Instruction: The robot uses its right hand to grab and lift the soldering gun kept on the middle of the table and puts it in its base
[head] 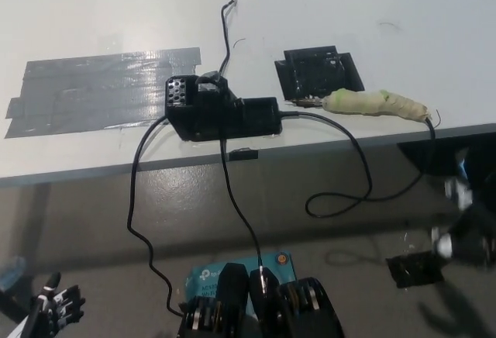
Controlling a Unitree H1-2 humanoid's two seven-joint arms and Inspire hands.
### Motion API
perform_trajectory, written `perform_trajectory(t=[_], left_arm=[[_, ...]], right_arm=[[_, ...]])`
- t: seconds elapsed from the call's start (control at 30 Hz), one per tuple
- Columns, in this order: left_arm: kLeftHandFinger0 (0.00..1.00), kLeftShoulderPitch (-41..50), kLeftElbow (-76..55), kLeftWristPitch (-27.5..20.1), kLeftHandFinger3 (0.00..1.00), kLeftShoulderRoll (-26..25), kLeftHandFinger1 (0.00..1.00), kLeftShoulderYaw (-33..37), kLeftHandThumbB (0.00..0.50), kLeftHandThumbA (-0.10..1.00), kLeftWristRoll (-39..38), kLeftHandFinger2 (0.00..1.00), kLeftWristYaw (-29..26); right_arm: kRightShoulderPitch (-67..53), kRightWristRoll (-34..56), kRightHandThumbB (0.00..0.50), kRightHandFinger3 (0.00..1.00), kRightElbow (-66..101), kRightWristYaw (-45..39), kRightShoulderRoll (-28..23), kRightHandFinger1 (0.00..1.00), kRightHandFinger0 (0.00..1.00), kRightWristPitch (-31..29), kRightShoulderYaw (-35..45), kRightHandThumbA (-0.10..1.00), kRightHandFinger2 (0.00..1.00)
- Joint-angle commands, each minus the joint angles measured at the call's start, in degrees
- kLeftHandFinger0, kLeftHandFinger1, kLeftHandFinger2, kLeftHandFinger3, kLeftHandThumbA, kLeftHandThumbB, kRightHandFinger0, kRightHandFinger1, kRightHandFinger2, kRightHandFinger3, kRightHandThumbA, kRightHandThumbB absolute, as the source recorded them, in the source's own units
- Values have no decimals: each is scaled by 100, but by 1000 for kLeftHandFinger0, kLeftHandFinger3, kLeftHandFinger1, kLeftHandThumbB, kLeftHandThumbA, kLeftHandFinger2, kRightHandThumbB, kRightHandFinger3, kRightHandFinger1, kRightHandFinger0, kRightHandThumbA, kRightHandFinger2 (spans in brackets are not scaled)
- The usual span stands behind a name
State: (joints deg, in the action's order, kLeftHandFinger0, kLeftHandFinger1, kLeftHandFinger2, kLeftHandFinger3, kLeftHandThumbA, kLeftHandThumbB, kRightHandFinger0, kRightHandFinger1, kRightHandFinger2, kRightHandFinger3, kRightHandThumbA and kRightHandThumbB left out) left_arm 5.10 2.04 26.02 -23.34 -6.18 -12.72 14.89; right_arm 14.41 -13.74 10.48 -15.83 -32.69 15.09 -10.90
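One soldering gun (376,104) — beside base (221,111)

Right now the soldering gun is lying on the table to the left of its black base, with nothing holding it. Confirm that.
Not quite: the head view shows the soldering gun lying to the right of its black base, not the left. It does lie on the table with nothing holding it; the right hand is off the table edge, blurred.
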Motion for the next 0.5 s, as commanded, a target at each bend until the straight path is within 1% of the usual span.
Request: perform_trajectory(t=[0.0,0.03,0.07,0.1,0.13,0.17,0.2,0.23,0.27,0.3,0.33,0.37,0.4,0.47], left_arm=[[1000,-16,-190,91,1000,-229,1000,17,423,1000,-108,1000,143],[1000,-14,-191,91,1000,-218,1000,21,461,1000,-81,1000,177],[1000,-1,-195,91,1000,-188,1000,9,459,1000,-88,1000,179],[1000,-6,-191,91,1000,-182,1000,7,442,1000,-81,1000,166],[1000,73,-259,91,1000,-161,1000,-26,443,1000,-73,1000,98],[1000,76,-277,91,1000,-184,1000,-35,445,1000,-88,1000,77],[1000,44,-260,91,1000,-212,1000,-27,440,1000,-107,1000,68],[1000,29,-259,91,1000,-228,1000,-28,450,1000,-125,1000,83],[1000,4,-258,91,1000,-249,1000,-32,451,1000,-138,1000,92],[1000,8,-269,91,1000,-265,1000,-9,454,1000,-152,1000,78],[1000,3,-265,91,1000,-282,1000,20,460,1000,-126,1000,98],[1000,21,-287,91,1000,-321,1000,30,442,1000,-173,1000,98],[1000,24,-300,91,1000,-334,1000,39,457,1000,-163,1000,138],[1000,1,-273,91,1000,-365,1000,63,454,1000,-152,1000,176]], right_arm=[[1206,-1028,264,1000,689,-155,-254,1000,1000,235,-111,362,1000],[1437,-1061,283,1000,666,-176,-236,1000,1000,227,-130,378,1000],[1691,-1166,292,1000,640,-201,-219,1000,1000,241,-179,372,1000],[2024,-1351,297,1000,552,-245,-212,1000,1000,261,-270,427,1000],[2320,-1438,293,1000,441,-328,-187,1000,1000,296,-365,437,1000],[2445,-1454,303,1000,347,-322,-166,1000,1000,279,-394,440,1000],[2632,-1505,312,1000,163,-283,-138,1000,1000,241,-428,417,1000],[2770,-1614,319,1000,7,-277,-137,1000,1000,226,-503,407,1000],[2826,-1661,320,1000,-53,-266,-135,1000,1000,221,-531,407,1000],[2957,-1741,310,1000,-251,-289,-142,1000,1000,170,-627,381,1000],[3096,-1876,324,1000,-469,-320,-143,1000,1000,109,-753,436,1000],[3216,-1946,328,1000,-643,-354,-114,1000,1000,80,-861,434,1000],[3345,-1958,345,1000,-832,-392,-82,1000,1000,25,-952,430,1000],[3581,-1969,363,1000,-1176,-505,1,1000,1000,27,-1109,426,1000]])
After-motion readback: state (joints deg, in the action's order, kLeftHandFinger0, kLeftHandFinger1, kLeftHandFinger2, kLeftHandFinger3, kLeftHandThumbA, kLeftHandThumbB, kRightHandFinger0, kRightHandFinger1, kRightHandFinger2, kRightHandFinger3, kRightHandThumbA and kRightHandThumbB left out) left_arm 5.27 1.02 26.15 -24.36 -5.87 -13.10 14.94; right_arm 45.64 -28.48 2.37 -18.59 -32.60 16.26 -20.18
